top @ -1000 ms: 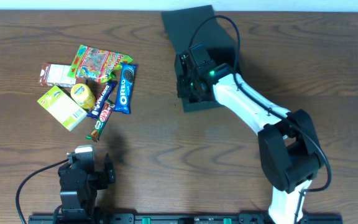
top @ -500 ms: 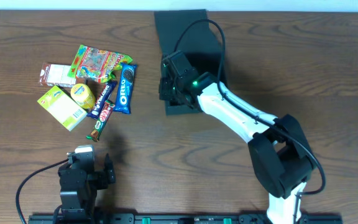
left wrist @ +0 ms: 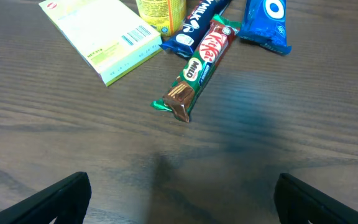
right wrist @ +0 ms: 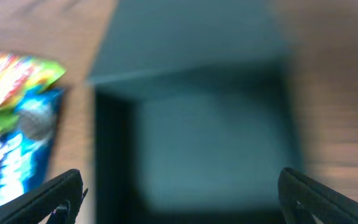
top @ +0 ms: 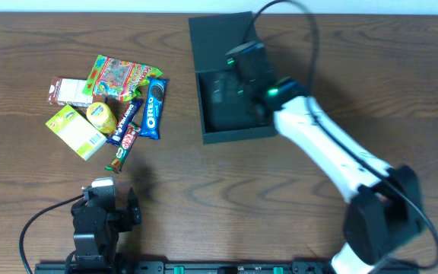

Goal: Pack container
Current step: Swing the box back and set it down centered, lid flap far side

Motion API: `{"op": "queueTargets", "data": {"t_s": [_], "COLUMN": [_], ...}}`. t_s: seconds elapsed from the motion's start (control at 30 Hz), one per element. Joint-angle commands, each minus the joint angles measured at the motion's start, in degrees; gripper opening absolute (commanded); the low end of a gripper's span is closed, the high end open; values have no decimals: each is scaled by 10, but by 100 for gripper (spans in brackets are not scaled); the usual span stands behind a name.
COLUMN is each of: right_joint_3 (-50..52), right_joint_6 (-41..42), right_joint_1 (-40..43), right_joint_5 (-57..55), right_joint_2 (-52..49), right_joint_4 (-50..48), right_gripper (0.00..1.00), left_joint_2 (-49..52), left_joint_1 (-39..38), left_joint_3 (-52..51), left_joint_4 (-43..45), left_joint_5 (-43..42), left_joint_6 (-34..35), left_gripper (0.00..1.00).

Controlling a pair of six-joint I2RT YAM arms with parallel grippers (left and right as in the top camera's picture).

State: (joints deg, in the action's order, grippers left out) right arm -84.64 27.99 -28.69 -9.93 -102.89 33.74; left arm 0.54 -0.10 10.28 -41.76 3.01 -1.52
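**Hovering Over the Open Box**

Closest to me, the left end effector (left wrist: 182,190) sits low at the near edge of the table (top: 280,205). Its two fingers (left wrist: 61,199) are spread wide with nothing between them. Just past it lies a chocolate bar (left wrist: 196,70) in a green and red wrapper. It is flat on the wood and points away from me at a slant. Its far end touches a dark blue bar (left wrist: 197,23). To the left of those is a light green box (left wrist: 101,34), and a yellow tub (top: 101,114) sits next to it. A blue Oreo pack (top: 154,106) lies on the right side of the pile. Farther back are a small brown box (top: 71,91) and a bright gummy pack (top: 119,76).

To the right of the snacks, not touching them, is the container (top: 226,135). It stands on the far half of the table with its lid (top: 215,38) flipped open toward the far edge. The right arm (top: 325,148) reaches across to it, and the right end effector (right wrist: 182,186) hangs above the open inside. That wrist view is blurry, but I can see both fingers (right wrist: 48,199) wide apart and holding nothing.
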Motion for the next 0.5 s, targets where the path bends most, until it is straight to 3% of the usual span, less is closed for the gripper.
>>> {"op": "queueTargets", "data": {"t_s": [0.0, 0.33, 0.47], "right_joint_3": [2, 2, 2], "right_joint_6": [-111, -264, -274], "right_joint_1": [44, 106, 106], "right_joint_5": [-66, 19, 29], "right_joint_2": [-8, -90, -117], "right_joint_4": [36, 62, 68], "right_gripper": [99, 83, 54], "left_joint_2": [-3, -3, -3], "left_joint_1": [2, 2, 2], "left_joint_3": [-9, -9, -9], "left_joint_4": [-10, -10, -10], "left_joint_5": [4, 4, 4], "left_joint_6": [-2, -2, -2], "left_gripper": [95, 95, 95]}}
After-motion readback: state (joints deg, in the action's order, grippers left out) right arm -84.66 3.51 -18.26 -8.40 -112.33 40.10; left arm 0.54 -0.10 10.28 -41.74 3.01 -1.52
